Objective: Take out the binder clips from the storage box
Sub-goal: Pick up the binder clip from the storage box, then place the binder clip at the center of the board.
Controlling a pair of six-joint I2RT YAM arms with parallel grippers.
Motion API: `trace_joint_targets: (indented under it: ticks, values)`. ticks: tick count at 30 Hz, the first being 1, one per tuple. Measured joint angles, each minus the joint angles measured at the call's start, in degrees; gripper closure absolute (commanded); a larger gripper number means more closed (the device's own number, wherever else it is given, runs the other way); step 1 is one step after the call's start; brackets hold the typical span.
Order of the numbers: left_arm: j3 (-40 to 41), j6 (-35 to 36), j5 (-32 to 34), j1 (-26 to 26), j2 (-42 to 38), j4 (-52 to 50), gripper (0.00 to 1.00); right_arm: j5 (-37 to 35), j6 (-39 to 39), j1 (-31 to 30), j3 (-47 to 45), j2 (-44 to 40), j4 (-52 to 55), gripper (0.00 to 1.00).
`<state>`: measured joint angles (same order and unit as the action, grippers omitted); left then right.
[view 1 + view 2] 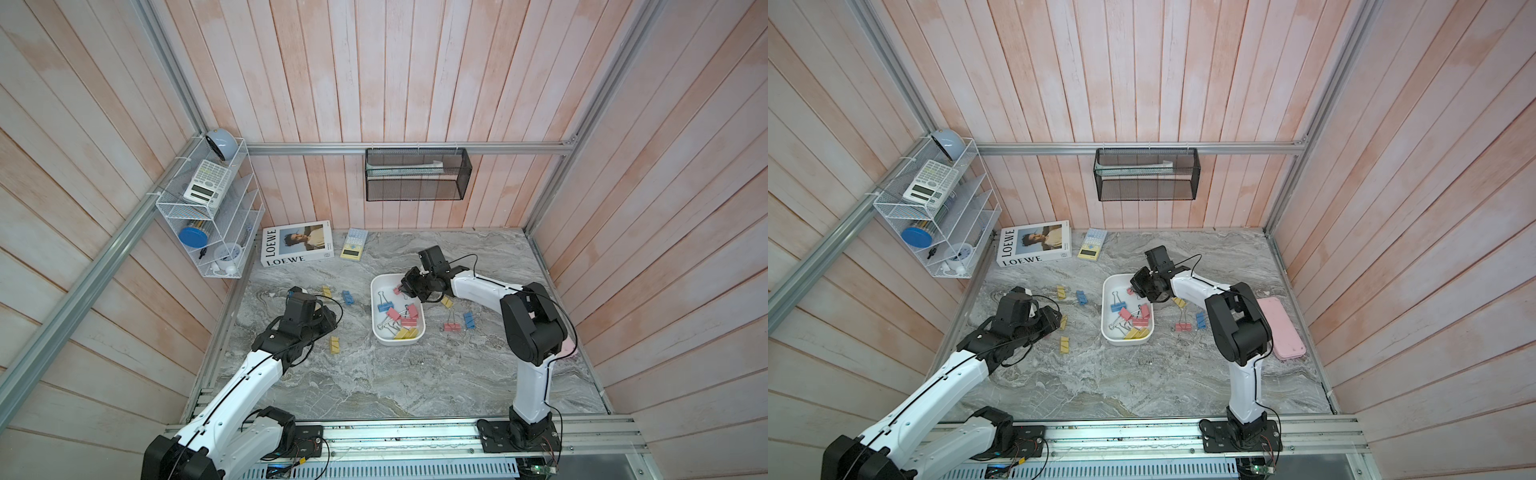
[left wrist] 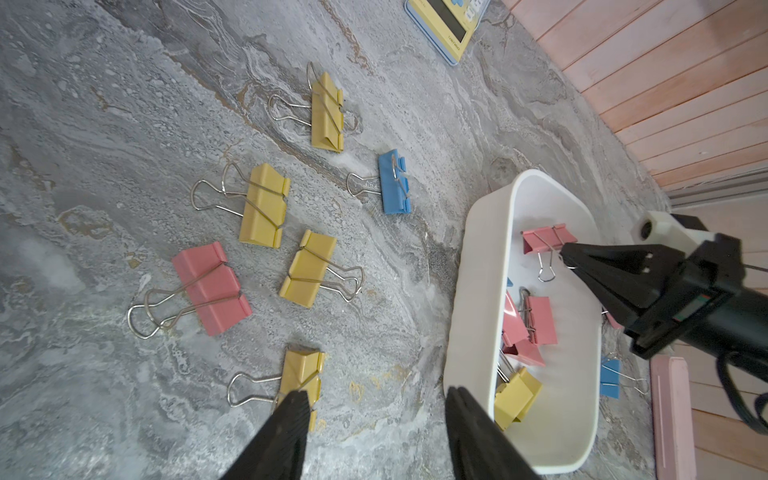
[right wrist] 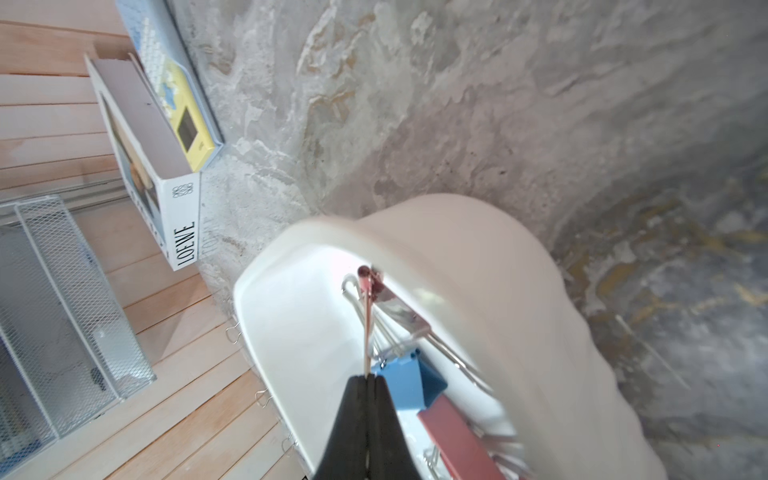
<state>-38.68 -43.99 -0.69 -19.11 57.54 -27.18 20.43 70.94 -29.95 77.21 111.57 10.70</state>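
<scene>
**At the far end of the storage box (image 1: 373,309), the right fingers (image 1: 403,289) are pinching a pink clip (image 1: 397,291)**

The right arm (image 1: 478,286) is rising from its base at the front rail, folding at the elbow and stretching low over the table (image 1: 374,382), with its wrist dipping into the box's far end. In the right wrist view its fingers (image 3: 353,415) are pressing together, and the thin edge of the pink clip (image 3: 367,324) is running out from between the tips. The left wrist view is showing those tips (image 2: 602,266) meeting the same clip (image 2: 548,239) close to the far wall of the box (image 2: 469,291). Whether the clip is clear of the box floor cannot be told.

The left arm (image 1: 257,370) is leaning forward from the front rail, its wrist hanging over the table left of the box. The top views are showing only the wrist housing. The left wrist view is showing the left fingers (image 2: 286,436) standing apart with nothing between them.

Other binder clips (image 1: 399,320) in blue, pink and yellow are lying inside the box. Three are lying on the table to its right, just past the right arm's wrist. The left wrist view is showing six more to the left of the box, several of which the left arm is covering in both top views.

A top view is showing a pink flat case (image 1: 1283,328) lying on the table beyond the right arm
</scene>
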Motion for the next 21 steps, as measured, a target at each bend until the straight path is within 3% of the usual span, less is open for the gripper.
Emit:
trace_joint_targets:
  ticks: [6,12,21]
  values:
    - [-1.8,0.0,-0.9,0.0,2.0,1.4,0.41,0.8,-3.3,3.7,-5.8,-12.3,0.5,1.00]
    - [-3.8,0.1,-2.3,-0.2,4.6,2.8,0.41,1.3,-7.7,15.8,-14.7,-22.4,1.2,1.00]
    - [-5.7,0.0,-2.5,-3.7,7.5,3.6,0.41,3.7,-14.3,33.6,-21.8,-23.6,1.1,1.00]
